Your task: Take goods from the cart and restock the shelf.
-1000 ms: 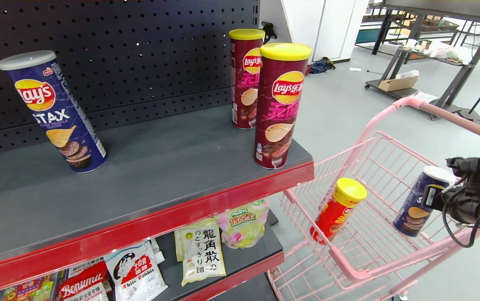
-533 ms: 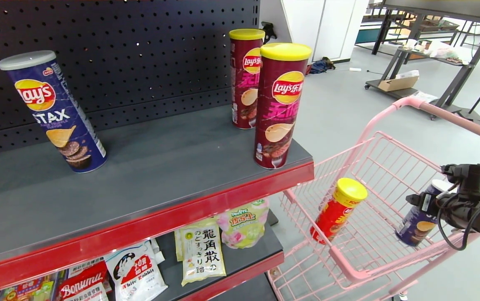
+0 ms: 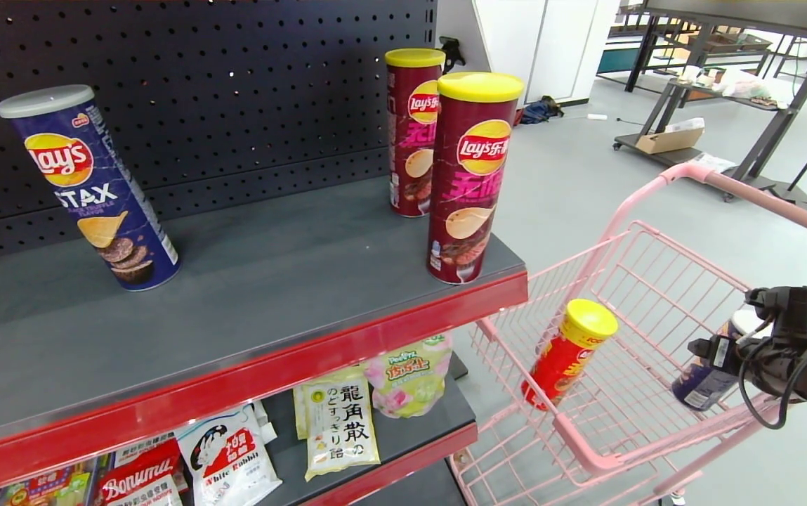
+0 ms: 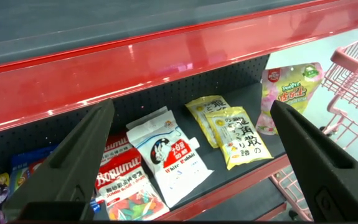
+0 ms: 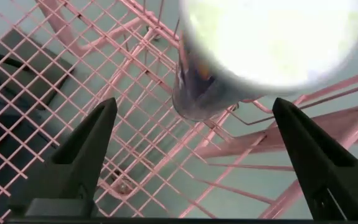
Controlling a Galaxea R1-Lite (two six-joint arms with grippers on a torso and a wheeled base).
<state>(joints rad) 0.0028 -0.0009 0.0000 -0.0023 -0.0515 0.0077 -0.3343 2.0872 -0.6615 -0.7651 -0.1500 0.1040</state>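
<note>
A blue chip can (image 3: 709,379) with a white lid leans against the far wall of the pink cart (image 3: 626,205). My right gripper (image 3: 720,350) is at its top, open, with the fingers on either side of the lid. In the right wrist view the can (image 5: 272,37) lies between the spread fingers of that gripper (image 5: 193,106), untouched. A red can with a yellow lid (image 3: 568,351) leans in the cart too. My left gripper (image 4: 192,106) is open before the lower shelf.
On the upper shelf (image 3: 270,281) are a blue can (image 3: 90,190) at the left and two maroon cans (image 3: 472,179) (image 3: 414,130) at the right edge, with bare room between. Snack bags (image 4: 166,155) lie on the lower shelf. Trolleys stand on the floor behind.
The blue can has sunk lower in the cart and leans over more. My right gripper has come down with it, over its lid.
</note>
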